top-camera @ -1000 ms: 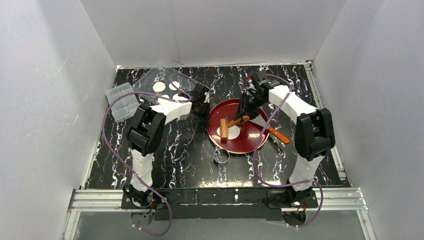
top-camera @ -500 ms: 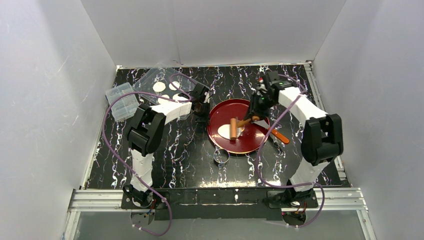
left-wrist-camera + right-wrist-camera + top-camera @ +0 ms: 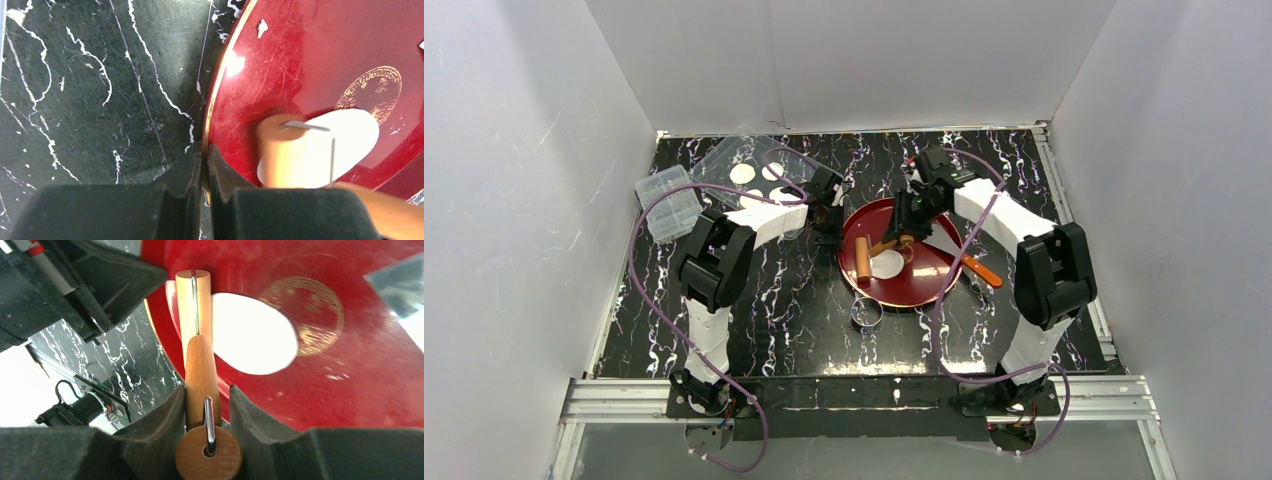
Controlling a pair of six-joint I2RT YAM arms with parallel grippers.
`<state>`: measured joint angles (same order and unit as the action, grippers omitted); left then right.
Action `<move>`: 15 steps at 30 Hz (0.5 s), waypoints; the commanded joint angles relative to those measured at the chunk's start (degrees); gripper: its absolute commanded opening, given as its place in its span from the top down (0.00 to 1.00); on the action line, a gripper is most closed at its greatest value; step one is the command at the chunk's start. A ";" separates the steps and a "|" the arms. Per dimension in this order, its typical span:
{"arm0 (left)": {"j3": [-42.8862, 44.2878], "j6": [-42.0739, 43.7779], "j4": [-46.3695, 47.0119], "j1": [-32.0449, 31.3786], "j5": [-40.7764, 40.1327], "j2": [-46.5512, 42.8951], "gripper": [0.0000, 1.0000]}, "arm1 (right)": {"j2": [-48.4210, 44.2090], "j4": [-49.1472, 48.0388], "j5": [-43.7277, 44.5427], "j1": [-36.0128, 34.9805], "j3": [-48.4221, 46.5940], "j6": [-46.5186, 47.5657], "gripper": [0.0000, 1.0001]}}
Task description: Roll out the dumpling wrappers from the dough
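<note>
The dough (image 3: 252, 335) is a flat white oval lying on the red plate (image 3: 924, 285); it also shows as the dough (image 3: 888, 264) from above. My right gripper (image 3: 206, 390) is shut on the wooden handle (image 3: 201, 371) of the rolling pin. Its roller (image 3: 862, 258) rests at the dough's left edge, near the plate's left rim. My left gripper (image 3: 205, 156) is shut on the plate's rim (image 3: 216, 100), one finger inside and one outside. Round white dumpling wrappers (image 3: 742, 173) lie in a clear tray at the back left.
A small metal ring (image 3: 867, 314) lies on the black marbled table just in front of the plate. An orange-handled scraper (image 3: 980, 271) rests at the plate's right edge. A clear lidded box (image 3: 669, 203) stands at the far left. White walls enclose the table.
The right arm rolled the pin rightward over the dough, then back left to the dough's left edge. The left arm has stayed put on the rim.
</note>
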<state>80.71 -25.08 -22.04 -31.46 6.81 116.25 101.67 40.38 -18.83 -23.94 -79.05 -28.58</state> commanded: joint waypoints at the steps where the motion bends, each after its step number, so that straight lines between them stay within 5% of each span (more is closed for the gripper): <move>1: -2.62 4.43 -6.67 -0.79 -4.23 -0.40 1.00 | 5.62 5.90 10.84 -2.99 3.30 3.02 0.99; 15: -2.52 4.69 -6.96 -0.79 -4.24 -0.50 1.00 | -0.86 8.86 13.52 6.98 6.80 8.75 0.99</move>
<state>80.55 -25.06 -21.87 -31.55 6.59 116.11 98.65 43.75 -18.83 -17.30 -76.77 -24.95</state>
